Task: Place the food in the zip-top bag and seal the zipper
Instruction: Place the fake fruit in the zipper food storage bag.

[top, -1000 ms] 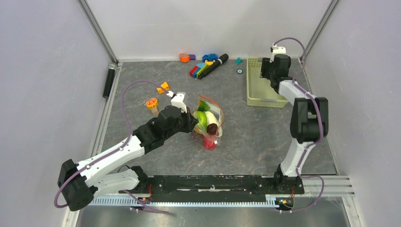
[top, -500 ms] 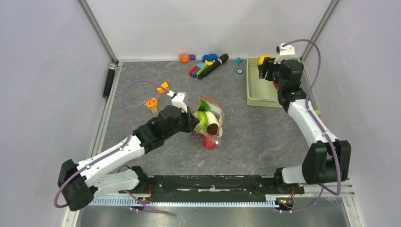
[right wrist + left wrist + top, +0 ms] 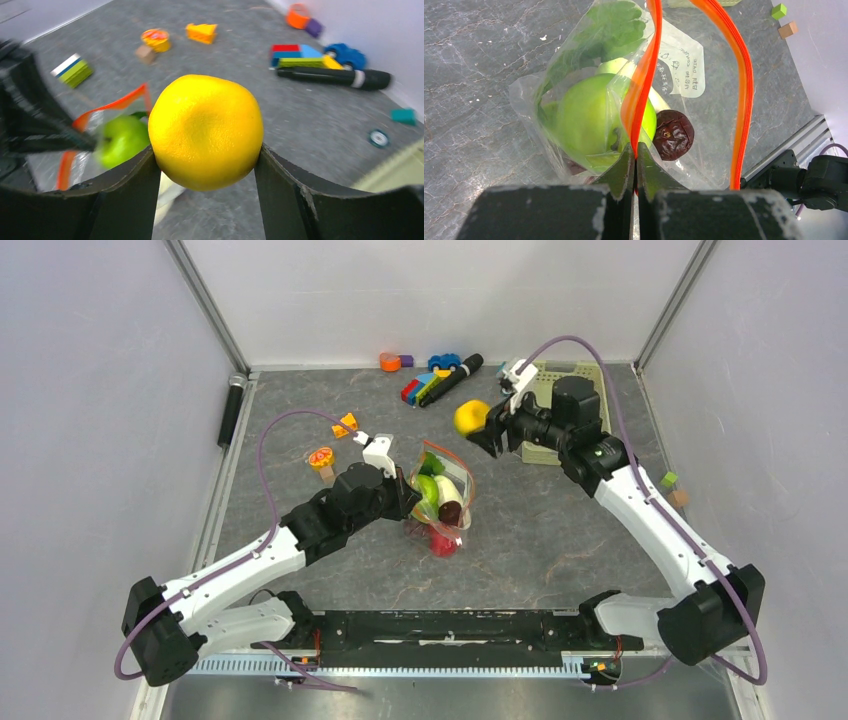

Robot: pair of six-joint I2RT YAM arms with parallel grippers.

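The zip-top bag lies mid-table with its mouth held up. My left gripper is shut on one side of the red-orange zipper; the other side arcs away, so the mouth gapes. Inside are a green apple, green leaves and a dark red fruit. My right gripper is shut on a yellow fruit, in the air to the right of and beyond the bag. The right wrist view shows the bag below, blurred.
A pale green basket stands at the back right, partly behind my right arm. Coloured blocks, a black marker and a blue toy car lie along the back. An orange-slice toy and orange pieces lie left of the bag.
My right arm has swung left from over the basket toward the bag, carrying the yellow fruit. My left arm and the bag have stayed put.
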